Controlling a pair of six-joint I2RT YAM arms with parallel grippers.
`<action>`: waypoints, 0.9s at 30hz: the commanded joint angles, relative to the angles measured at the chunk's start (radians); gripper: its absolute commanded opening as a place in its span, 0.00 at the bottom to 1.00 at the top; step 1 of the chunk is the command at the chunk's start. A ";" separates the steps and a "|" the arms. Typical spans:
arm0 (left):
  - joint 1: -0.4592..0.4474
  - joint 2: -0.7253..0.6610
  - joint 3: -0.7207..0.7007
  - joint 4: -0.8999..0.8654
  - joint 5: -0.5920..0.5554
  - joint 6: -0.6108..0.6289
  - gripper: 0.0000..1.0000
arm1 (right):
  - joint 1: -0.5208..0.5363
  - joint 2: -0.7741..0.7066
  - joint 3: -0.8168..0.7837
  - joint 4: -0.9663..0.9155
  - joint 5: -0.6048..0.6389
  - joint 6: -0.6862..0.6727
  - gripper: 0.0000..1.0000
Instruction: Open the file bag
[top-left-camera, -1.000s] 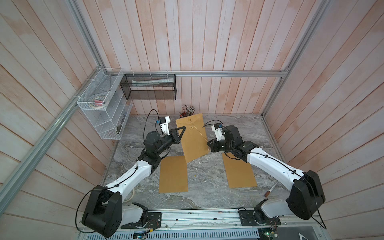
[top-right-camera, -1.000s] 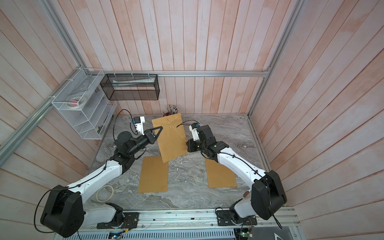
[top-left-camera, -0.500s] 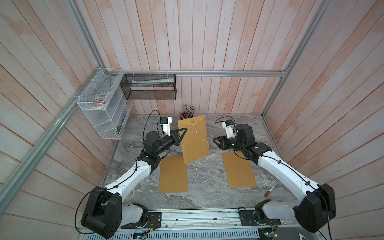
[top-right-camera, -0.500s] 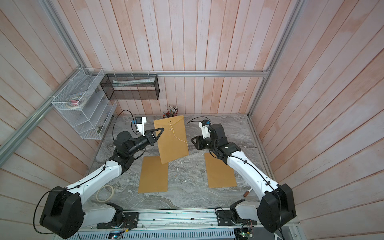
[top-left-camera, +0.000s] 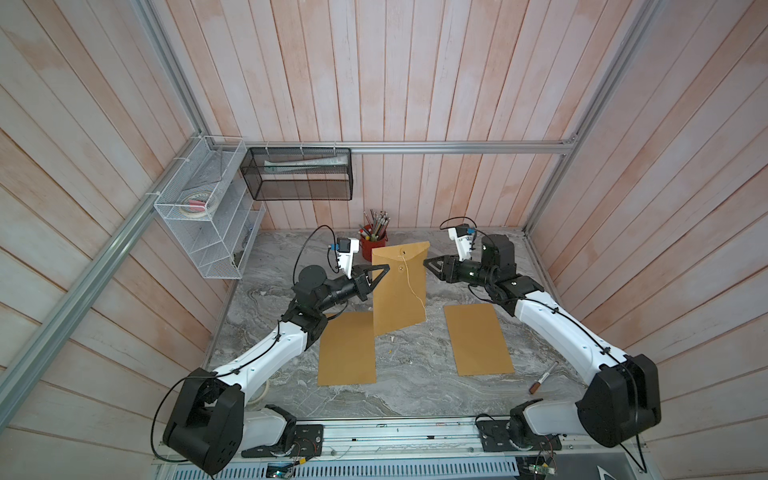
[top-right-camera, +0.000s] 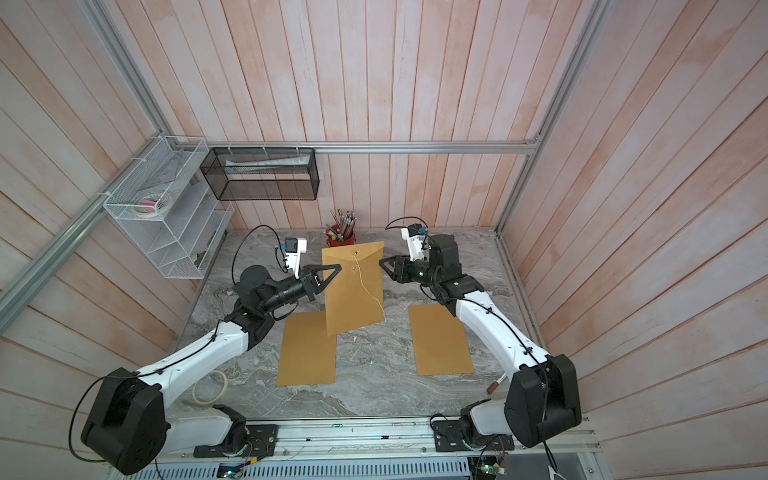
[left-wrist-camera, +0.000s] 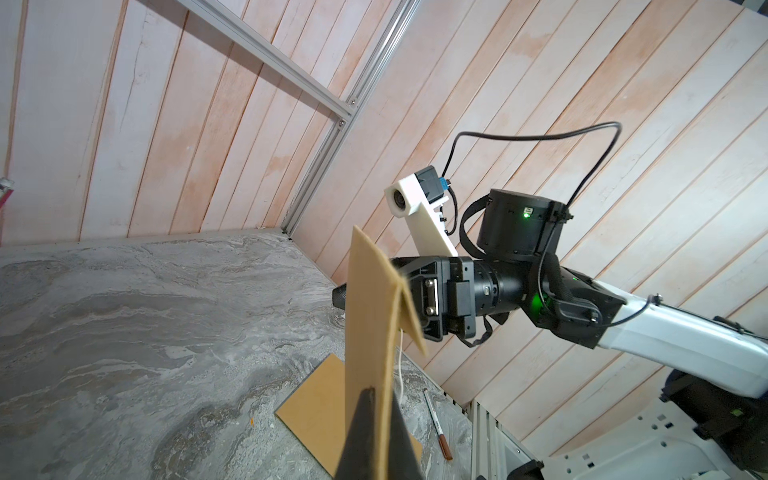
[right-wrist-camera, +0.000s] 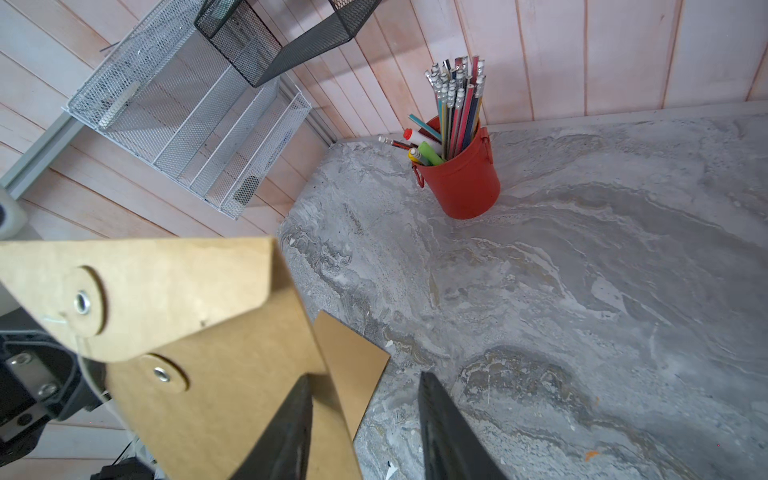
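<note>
Pencil cup (top-left-camera: 368, 250) just behind file bag (top-left-camera: 399, 291)

2 arms: left arm (top-left-camera: 266, 357), right arm (top-left-camera: 557, 328), white link shells, black joints. White camera mount (left-wrist-camera: 424, 220), looped black cable (left-wrist-camera: 540, 135), green LED (left-wrist-camera: 526, 215), black tapered fingers (right-wrist-camera: 449, 432).

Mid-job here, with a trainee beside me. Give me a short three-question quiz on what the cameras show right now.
1. True or false: the right tool is clamped on the raised file bag.
2. How many file bags lie flat on the table? A) one B) two C) three
3. Fill in: the raised bag's string hangs ___ rather than wound around its buttons.

Key
1. False. Its jaws stand open beside the bag's edge, and only the left tool holds it.
2. B: the left flat bag and the right flat bag.
3. Loose.
</note>
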 joint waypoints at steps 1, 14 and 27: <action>-0.021 0.012 0.002 0.019 0.025 0.006 0.00 | 0.001 0.001 0.029 0.057 -0.049 0.017 0.44; -0.047 0.034 -0.019 0.068 0.094 -0.028 0.00 | -0.021 -0.035 0.034 0.128 -0.136 0.033 0.44; -0.049 0.066 -0.030 0.106 0.158 -0.049 0.00 | -0.054 -0.081 -0.035 0.299 -0.312 0.107 0.38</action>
